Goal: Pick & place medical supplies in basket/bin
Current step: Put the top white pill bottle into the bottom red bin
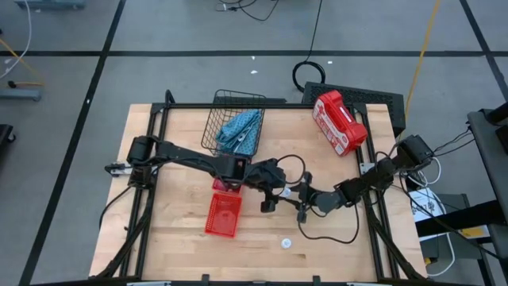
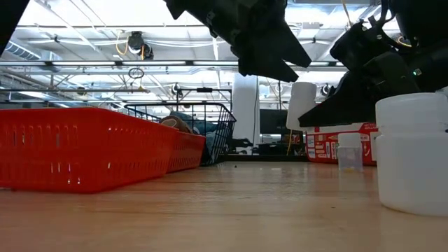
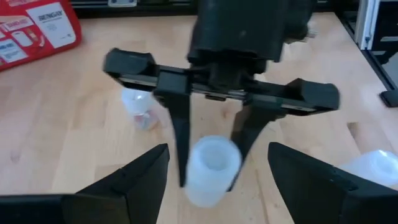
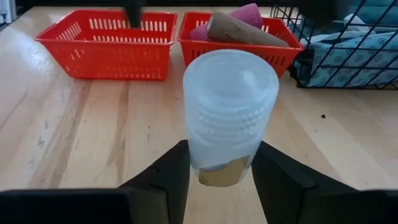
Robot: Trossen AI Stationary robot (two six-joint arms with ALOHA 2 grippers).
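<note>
My right gripper (image 1: 302, 205) is at mid-table, shut on a small white vial (image 4: 229, 102). My left gripper (image 1: 268, 195) faces it from the table's left, open. In the left wrist view its fingers stand on either side of the held vial (image 3: 211, 171) without touching it. A second vial (image 3: 140, 111) stands on the table beyond. A third vial (image 1: 286, 243) stands near the near edge. The black wire basket (image 1: 225, 119) holds the light-blue pouch (image 1: 240, 129). Of the two red bins, one (image 4: 239, 38) holds pink and brown rolls; the other (image 1: 225, 214) looks empty. My right gripper pinches the vial's lower part (image 4: 211, 149) between its two fingers. They come roughly level from the table's right. The vial stands upright, cap up, lifted clear of the table (image 2: 301, 105).
The red and white hard case (image 1: 340, 121) lies at the far right of the table. The wire basket stands at the far edge, with both red bins left of the grippers. Bare wood shows toward the near edge, around the lone vial.
</note>
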